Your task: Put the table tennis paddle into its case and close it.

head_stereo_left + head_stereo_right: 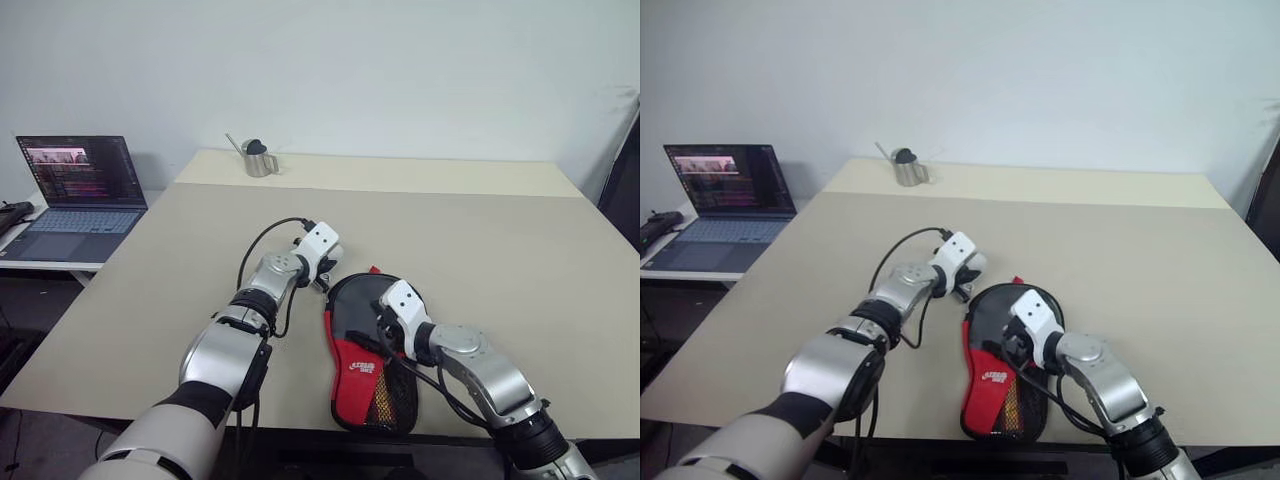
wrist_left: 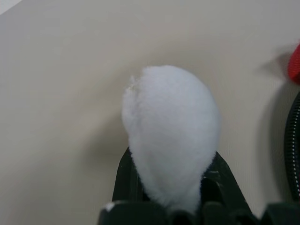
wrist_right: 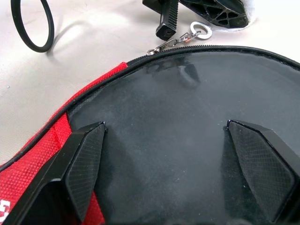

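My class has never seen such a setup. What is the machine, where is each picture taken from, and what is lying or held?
It is a humanoid robot with two arms. Two pictures come from its head, looking down; the other two from a camera on each wrist. On the table lies a red and black case. The left tool is shut on a white fluffy tuft beside the case's zip chain. The right tool is open over the case's black part, holding nothing. A metal cup stands farther back; a laptop sits aside.
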